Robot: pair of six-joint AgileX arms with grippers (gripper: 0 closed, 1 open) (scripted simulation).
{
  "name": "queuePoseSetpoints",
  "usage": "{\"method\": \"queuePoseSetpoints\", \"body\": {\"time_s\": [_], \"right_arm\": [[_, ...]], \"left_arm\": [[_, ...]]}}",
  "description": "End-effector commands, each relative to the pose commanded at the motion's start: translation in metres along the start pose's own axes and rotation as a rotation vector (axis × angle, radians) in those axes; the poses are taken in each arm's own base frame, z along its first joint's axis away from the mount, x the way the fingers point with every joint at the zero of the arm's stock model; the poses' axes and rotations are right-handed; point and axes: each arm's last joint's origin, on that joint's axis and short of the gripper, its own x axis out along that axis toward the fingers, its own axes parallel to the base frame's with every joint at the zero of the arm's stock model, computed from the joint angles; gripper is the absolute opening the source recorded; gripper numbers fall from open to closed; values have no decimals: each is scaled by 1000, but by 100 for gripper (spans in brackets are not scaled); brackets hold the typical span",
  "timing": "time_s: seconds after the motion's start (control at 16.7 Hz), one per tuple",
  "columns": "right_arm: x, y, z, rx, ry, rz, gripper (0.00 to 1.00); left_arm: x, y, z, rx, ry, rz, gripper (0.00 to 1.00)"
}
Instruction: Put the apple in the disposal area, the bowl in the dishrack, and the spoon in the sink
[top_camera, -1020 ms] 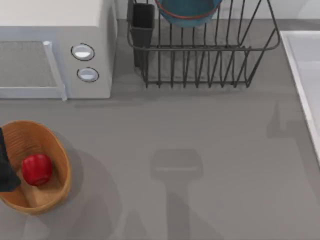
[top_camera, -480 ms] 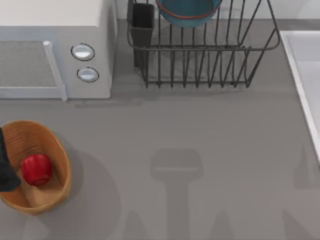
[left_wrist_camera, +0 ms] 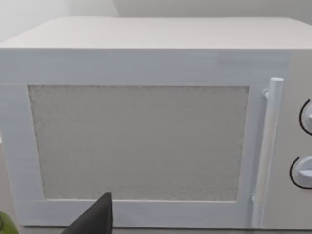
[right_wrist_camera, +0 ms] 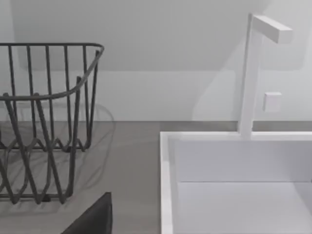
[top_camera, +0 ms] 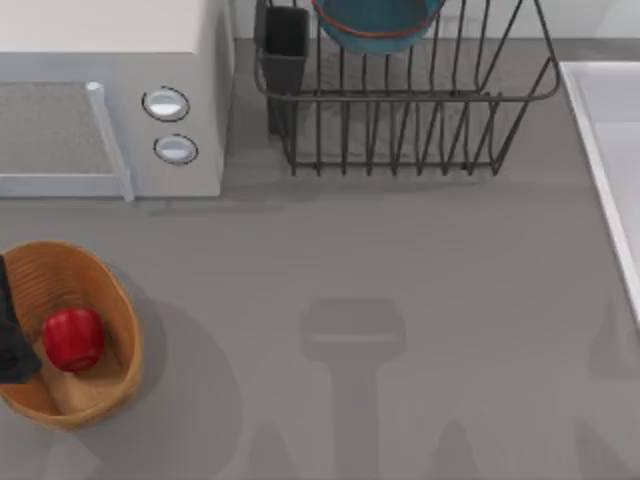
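At the top view's far left edge a dark part of the left arm [top_camera: 12, 335] overlaps the rim of the oval orange-tan woven wicker basket [top_camera: 118, 305], the disposal area. The small glossy red apple [top_camera: 74, 338] lies inside that basket, just beside the dark shape. Whether the left gripper's claw is apart or together I cannot tell.

Behind the basket, along the back left, stands a white box-shaped microwave [top_camera: 110, 60] with a speckled door panel, a vertical bar handle and two round knobs [top_camera: 166, 103]; the left wrist view faces its door [left_wrist_camera: 139, 141] squarely.

Right of the microwave sits the large dark metal wire dishrack [top_camera: 410, 100], its black rectangular utensil cup [top_camera: 286, 45] at the corner nearest the microwave. The round teal-blue bowl with a reddish-brown rim [top_camera: 375, 20] rests inside the rack at the back.

The grey table [top_camera: 400, 260] spreads bare between rack and basket.

At the far right is the pale white rectangular sink [top_camera: 610, 130]; the right wrist view shows its raised rim [right_wrist_camera: 168, 185] and a white angular faucet [right_wrist_camera: 253, 73] behind it, beside the rack's end. The right claw's state cannot be told.
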Motion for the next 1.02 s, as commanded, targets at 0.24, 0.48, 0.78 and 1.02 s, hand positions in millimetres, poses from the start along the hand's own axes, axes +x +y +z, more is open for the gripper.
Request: {"method": "queuePoseSetpoints", "body": {"time_s": [0.24,0.48,0.78,1.02], "right_arm": [[3,-8,17,43,164,-76,100],[18,-21,33,130,497,-190,100],[53,-45,33,286,1009,-339,100],[76,-70,29,425,1325,-452,100]], "left_arm": [[0,0,0,0,0,0,100],[0,0,0,0,0,0,100],[0,0,0,0,0,0,100],[0,0,0,0,0,0,100]]}}
